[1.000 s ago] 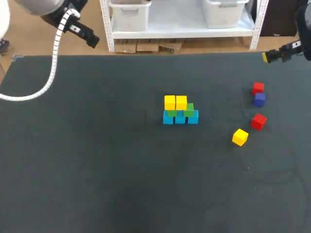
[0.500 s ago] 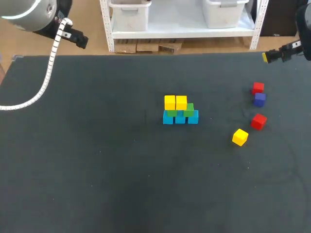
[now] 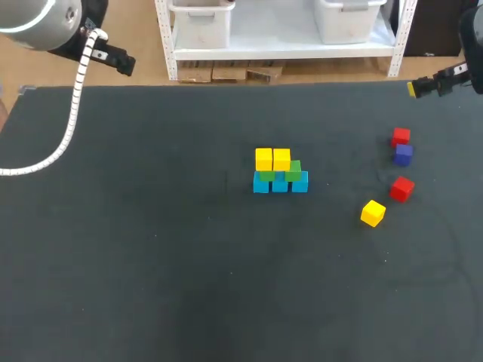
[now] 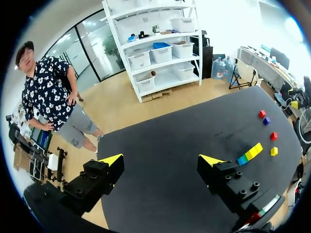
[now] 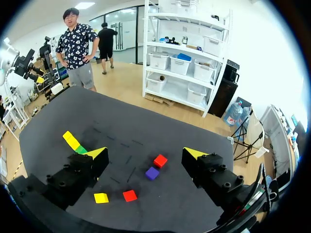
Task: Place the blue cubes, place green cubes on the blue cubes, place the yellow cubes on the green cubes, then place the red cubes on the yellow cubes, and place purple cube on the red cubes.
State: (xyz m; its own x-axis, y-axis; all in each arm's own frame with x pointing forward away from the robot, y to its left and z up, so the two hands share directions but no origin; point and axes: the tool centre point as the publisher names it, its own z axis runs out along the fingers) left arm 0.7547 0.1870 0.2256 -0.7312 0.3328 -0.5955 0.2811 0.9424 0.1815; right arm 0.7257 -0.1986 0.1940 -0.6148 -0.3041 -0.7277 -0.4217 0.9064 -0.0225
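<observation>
Upper left of the head view: left arm (image 3: pixel 45 19) drawn back toward the corner since a second ago; cube stack (image 3: pixel 279 172) at centre unmoved. Left wrist view: left gripper (image 4: pixel 161 160) released, empty, stack far ahead. Right wrist view: right gripper (image 5: pixel 145 153) released, empty, purple cube (image 5: pixel 152 173) ahead.

The table (image 3: pixel 151 264) has a dark, matt top, faintly scuffed. The cubes (image 3: pixel 281 160) look smooth and evenly coloured, with little shine. The left arm (image 3: pixel 34 15) has a glossy grey shell and a ribbed white hose (image 3: pixel 73 124). The left gripper (image 4: pixel 161 159) has matt black fingers (image 4: pixel 92 182).
</observation>
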